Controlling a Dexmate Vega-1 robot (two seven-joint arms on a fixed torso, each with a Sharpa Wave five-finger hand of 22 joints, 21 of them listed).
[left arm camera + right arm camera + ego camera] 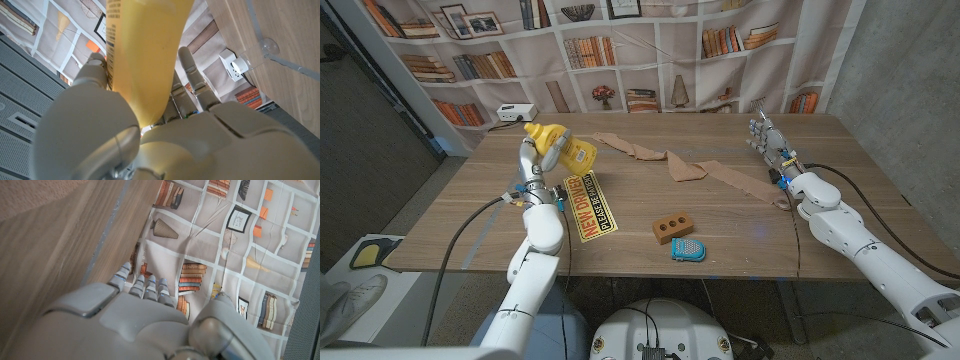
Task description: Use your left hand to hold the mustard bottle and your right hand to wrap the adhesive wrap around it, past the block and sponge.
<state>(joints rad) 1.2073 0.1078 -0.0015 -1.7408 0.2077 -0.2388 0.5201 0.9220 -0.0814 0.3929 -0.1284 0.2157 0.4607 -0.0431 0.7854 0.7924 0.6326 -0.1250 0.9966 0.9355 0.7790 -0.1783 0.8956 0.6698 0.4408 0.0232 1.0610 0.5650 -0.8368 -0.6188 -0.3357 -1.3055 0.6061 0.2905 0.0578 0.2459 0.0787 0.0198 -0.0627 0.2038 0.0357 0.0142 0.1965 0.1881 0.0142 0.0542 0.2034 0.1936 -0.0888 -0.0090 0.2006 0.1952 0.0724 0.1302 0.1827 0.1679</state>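
My left hand [535, 165] grips the yellow mustard bottle [563, 147] and holds it tilted above the table's left part. In the left wrist view the bottle [142, 55] stands between the fingers [192, 80] of that hand [125, 135]. A tan adhesive wrap [685, 168] lies loose on the table, running from near the bottle across to my right wrist. My right hand [768, 140] stands at the table's right with its fingers straight and nothing in them. In the right wrist view that hand [145, 320] is over the wood, with a patch of wrap [30, 195] beside it.
A brown block [673, 227] and a blue sponge [687, 249] lie near the front edge at the middle. A yellow and black sign [588, 208] lies by my left arm. A white box [515, 111] sits at the far left corner of the wooden table [470, 215].
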